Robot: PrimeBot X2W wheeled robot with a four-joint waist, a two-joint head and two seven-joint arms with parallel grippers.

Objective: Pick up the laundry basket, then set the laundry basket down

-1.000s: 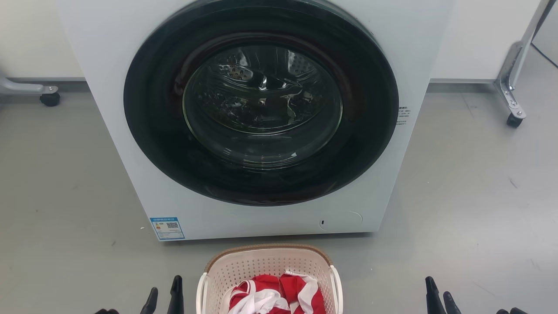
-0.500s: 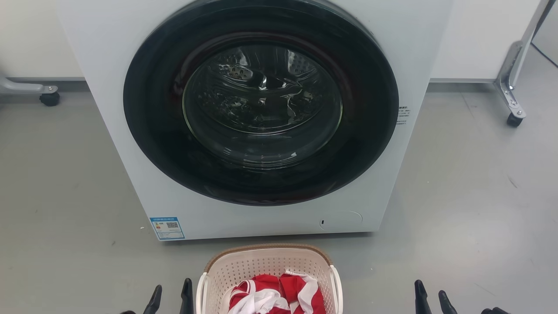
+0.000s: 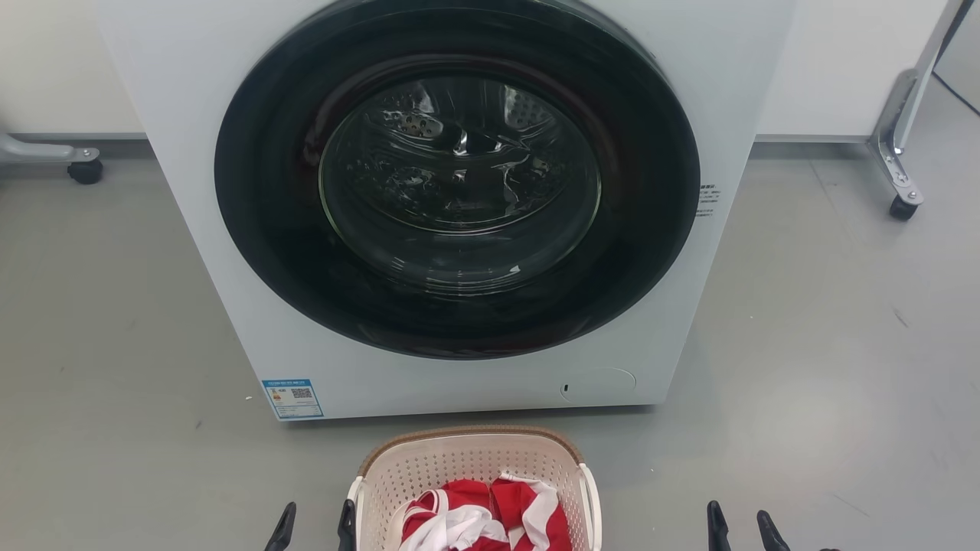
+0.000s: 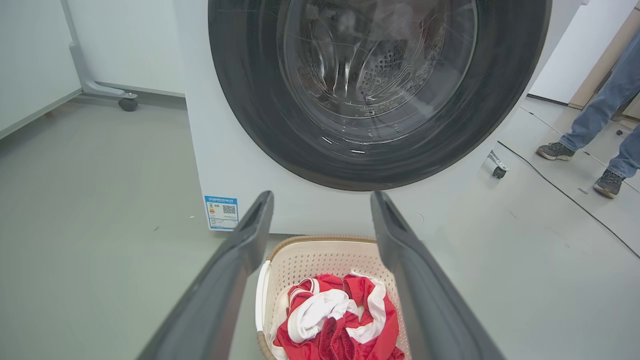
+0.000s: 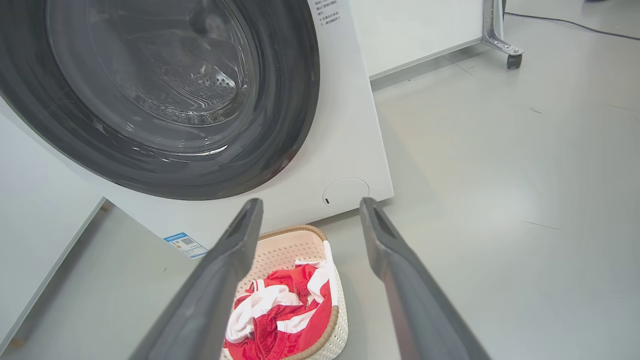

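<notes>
Both wide open, so you're staged to lift. Your left gripper (image 3: pixel 315 529) sits just beside the laundry basket (image 3: pixel 471 459), right gripper (image 3: pixel 743 532) well apart.

A: How does the robot's body look here?
B: The left pincer (image 3: pixel 317 514) and the right pincer (image 3: pixel 739 516) each have two long fingers (image 4: pixel 235 270), dark grey and matte.
A: And the shape?
B: Slim, narrowing to a slanted tip, with a shallow hollow on the inner face.

cream-white perforated laundry basket (image 3: pixel 475 467) with brown rim, red-and-white striped cloth (image 3: pixel 482 520), white washing machine (image 3: pixel 191 115) with black door ring, grey floor (image 3: pixel 827 344).
</notes>
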